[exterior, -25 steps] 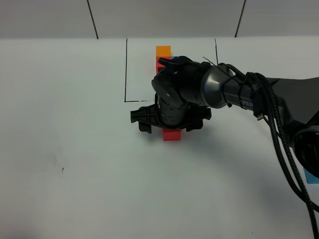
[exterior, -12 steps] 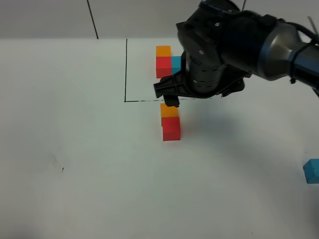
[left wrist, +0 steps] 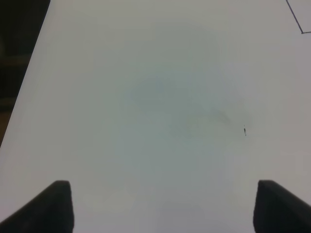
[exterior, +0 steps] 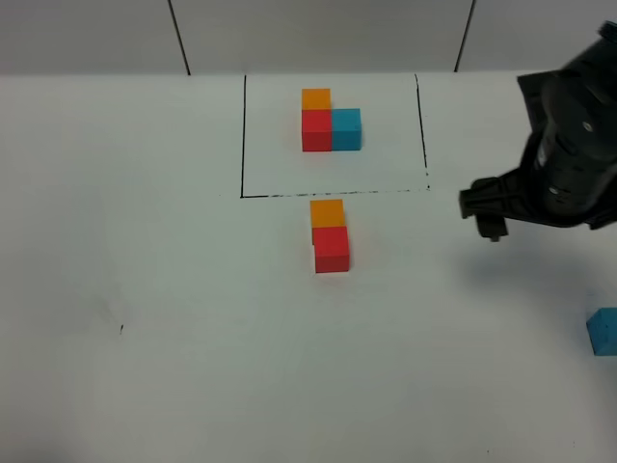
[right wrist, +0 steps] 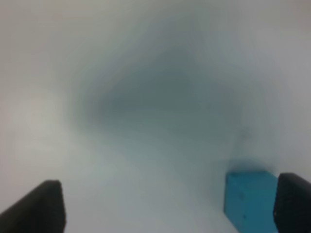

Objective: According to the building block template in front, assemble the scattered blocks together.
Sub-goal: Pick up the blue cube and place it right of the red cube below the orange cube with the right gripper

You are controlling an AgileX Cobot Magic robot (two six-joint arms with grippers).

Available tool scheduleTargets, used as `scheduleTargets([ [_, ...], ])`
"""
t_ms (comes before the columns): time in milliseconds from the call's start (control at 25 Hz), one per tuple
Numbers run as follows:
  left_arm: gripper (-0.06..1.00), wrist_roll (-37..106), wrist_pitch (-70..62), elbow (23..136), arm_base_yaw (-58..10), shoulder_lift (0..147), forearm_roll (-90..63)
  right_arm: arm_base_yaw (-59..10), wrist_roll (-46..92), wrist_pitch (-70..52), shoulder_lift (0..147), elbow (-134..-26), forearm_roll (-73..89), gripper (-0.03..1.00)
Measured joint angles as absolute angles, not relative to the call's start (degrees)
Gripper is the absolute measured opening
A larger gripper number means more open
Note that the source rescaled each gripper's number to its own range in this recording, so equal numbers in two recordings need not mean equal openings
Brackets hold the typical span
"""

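The building block template (exterior: 328, 121) sits inside its black outline (exterior: 243, 135) on the white table (exterior: 145, 318). At its 6 o'clock, just outside the line, the loose orange cube (exterior: 327, 213) touches the red cube (exterior: 332, 250). The blue cube (exterior: 603, 332) lies well apart at their 4 o'clock. The right gripper (right wrist: 170, 208) hangs at 3 o'clock, fingers spread and grasping nothing. The left gripper (left wrist: 166, 208) is likewise spread over bare table.

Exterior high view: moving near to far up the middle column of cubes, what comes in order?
Loose red cube → loose orange cube → outline's near line → template's red cube → template's orange cube.
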State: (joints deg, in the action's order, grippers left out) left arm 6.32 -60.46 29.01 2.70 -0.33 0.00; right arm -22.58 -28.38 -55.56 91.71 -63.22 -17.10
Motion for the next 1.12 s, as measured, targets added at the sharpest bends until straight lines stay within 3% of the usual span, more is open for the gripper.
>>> scheduleTargets([
  [240, 0.73, 6.32, -60.46, 29.01, 2.7, -0.33, 0.0, -15.4, -22.96, -49.84, 86.58, -53.34, -14.32, 0.92],
  [640, 0.73, 6.32, -60.46, 29.01, 2.7, -0.33, 0.0, -4.93, -17.55, -47.84, 86.56, -47.32, -7.22, 0.92],
  [1120, 0.73, 6.32, -60.46, 29.01, 2.7, -0.33, 0.0, -3.82, -5.98, -46.58, 86.56, -47.21, -6.74, 0.92],
])
